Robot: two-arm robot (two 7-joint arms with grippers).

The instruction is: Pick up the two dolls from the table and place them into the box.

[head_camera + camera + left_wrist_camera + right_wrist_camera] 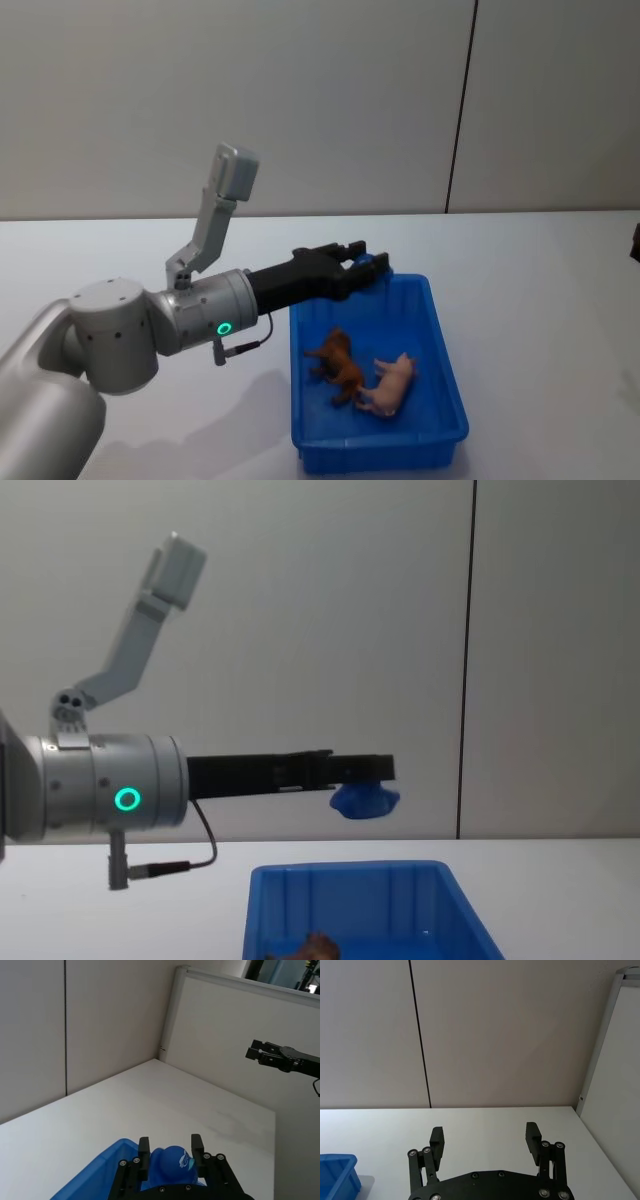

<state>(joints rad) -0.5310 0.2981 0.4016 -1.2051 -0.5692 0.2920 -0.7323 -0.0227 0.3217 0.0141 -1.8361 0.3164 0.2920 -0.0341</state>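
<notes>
Both dolls lie inside the blue box (446, 345): the dark brown doll (338, 362) at its middle and the pale pink doll (392, 382) beside it, toward the near right. My left gripper (362, 264) reaches over the box's far left corner, letting go of a small rounded blue toy (365, 800). The left wrist view shows that blue toy (172, 1160) loose between the fingers (144, 1146), above the box rim (100, 1175). My right gripper (485, 1135) is off to the right, open, with nothing between its fingers.
The white table (540, 290) stretches bare around the box. A grey wall with a dark vertical seam (460, 110) stands behind it. The right gripper (260, 1051) hangs in the air far from the box in the left wrist view.
</notes>
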